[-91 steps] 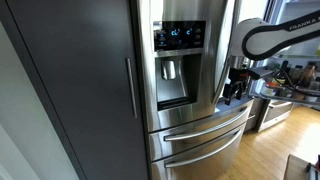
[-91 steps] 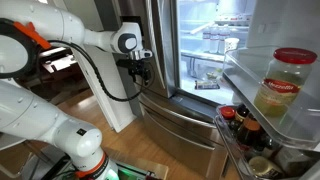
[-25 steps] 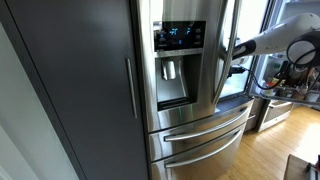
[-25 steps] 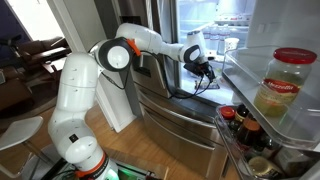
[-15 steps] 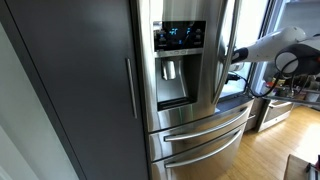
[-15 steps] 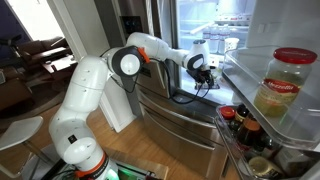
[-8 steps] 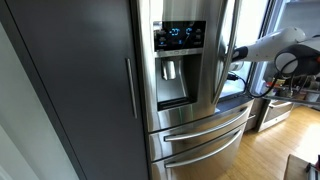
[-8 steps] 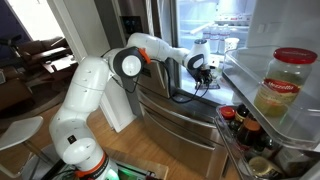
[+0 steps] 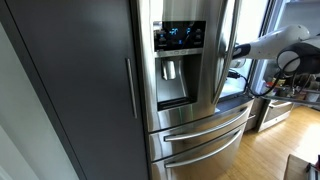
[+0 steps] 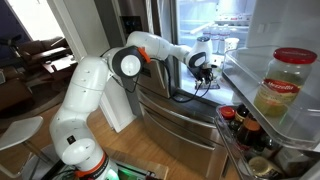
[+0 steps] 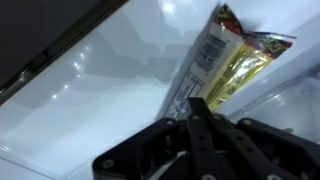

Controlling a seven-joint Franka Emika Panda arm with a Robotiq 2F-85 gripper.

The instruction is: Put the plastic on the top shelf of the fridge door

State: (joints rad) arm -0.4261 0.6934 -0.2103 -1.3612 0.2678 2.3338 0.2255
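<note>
Stage: pickup pending | claw: grip unclear, cannot tell | plastic packet: just ahead, apparently unlifted | left: grasp, carry to door shelf, well apart

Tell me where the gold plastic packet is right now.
The gold plastic packet lies upper right in the wrist view, on a white fridge surface, directly ahead of the gripper.

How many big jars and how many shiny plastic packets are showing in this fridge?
red-lidded jar: 1
gold plastic packet: 1
Total: 2
</note>
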